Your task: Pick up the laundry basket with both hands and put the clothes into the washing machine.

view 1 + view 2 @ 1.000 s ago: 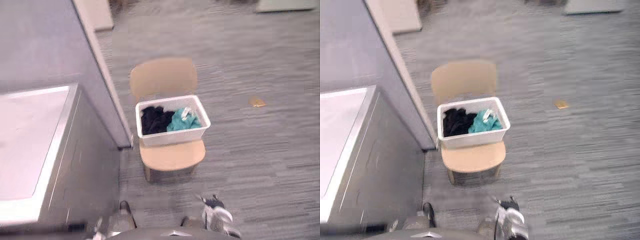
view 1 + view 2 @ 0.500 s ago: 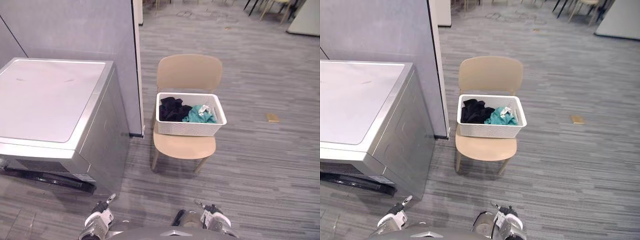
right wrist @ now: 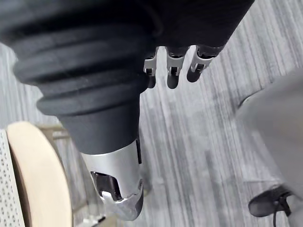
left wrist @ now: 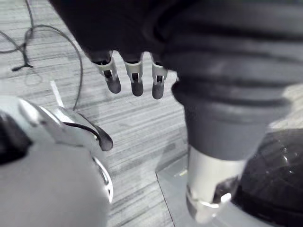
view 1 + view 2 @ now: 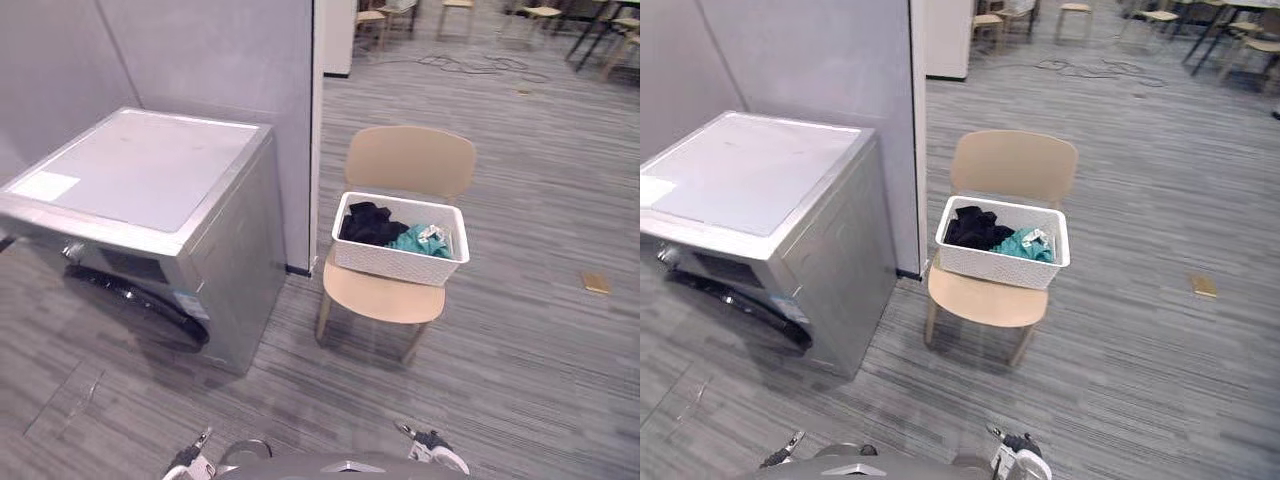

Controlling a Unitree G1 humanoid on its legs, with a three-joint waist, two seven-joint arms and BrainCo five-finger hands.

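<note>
- A white perforated plastic laundry basket (image 5: 396,263) sat on the seat of a beige, round-backed chair (image 5: 410,160), taking up most of the seat with its back edge close to the backrest.
- Inside the basket lay a crumpled black garment (image 5: 368,223) on the side toward the washer, and a teal garment (image 5: 418,243) beside it, touching it, with a bit of pale cloth on top.
- The silver-grey front-loading washing machine (image 5: 150,185) stood to the left of the chair, with a gap of floor between them; its flat top was bare apart from a pale label near one corner, and its dark round door faced the robot's left. That door was closed.
- A grey partition wall (image 5: 220,60) ran behind the washer and ended just beside the chair.
- The robot's left hand (image 4: 137,81) hung low at its side over the grey striped carpet (image 5: 520,380), fingers straight and relaxed, gripping nothing.
- The right hand (image 3: 172,71) hung the same way, fingers loose and empty, well apart from the basket; the chair's seat edge showed past it.
- A small tan scrap (image 5: 597,283) lay on the carpet to the right of the chair, well apart from it.
- More chairs (image 5: 545,10) stood at the far end of the room.
</note>
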